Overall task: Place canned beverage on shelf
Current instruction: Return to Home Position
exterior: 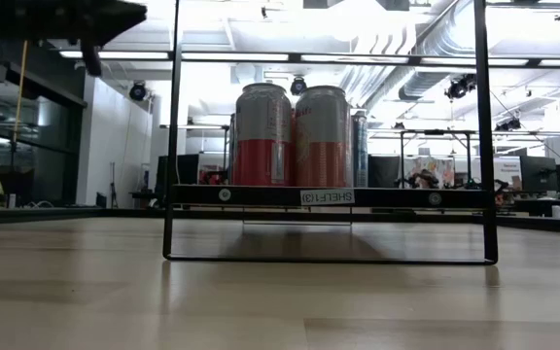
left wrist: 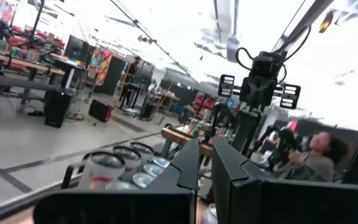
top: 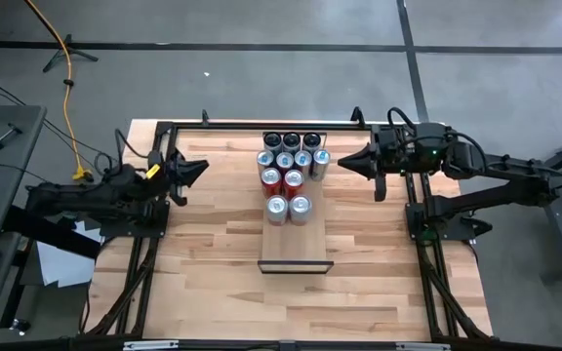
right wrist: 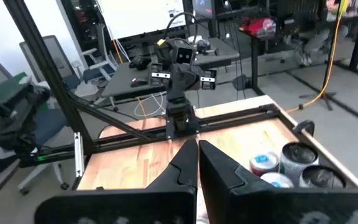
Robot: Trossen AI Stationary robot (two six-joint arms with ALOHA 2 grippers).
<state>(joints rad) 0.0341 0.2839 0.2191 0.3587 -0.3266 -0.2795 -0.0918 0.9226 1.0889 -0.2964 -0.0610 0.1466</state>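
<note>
The shelf (top: 296, 249), a long pale plank with dark frame ends, lies along the middle of the table. Several cans (top: 289, 171) stand upright on its far half; the low view shows two red-and-silver cans (exterior: 293, 136) on the plank (exterior: 426, 195). My left gripper (top: 203, 168) hovers shut left of the cans, pointing at them, with nothing in it. My right gripper (top: 344, 164) hovers shut right of the cans, also empty. The left wrist view shows the can tops (left wrist: 120, 163) beyond the shut fingers (left wrist: 205, 146); the right wrist view shows the cans (right wrist: 284, 163) beside the fingers (right wrist: 197, 146).
The near half of the shelf (top: 296, 239) carries nothing. Dark frame rails (top: 149, 263) run along the table's left and right sides. A person (left wrist: 319, 158) sits beyond the table behind my right arm (left wrist: 260, 93).
</note>
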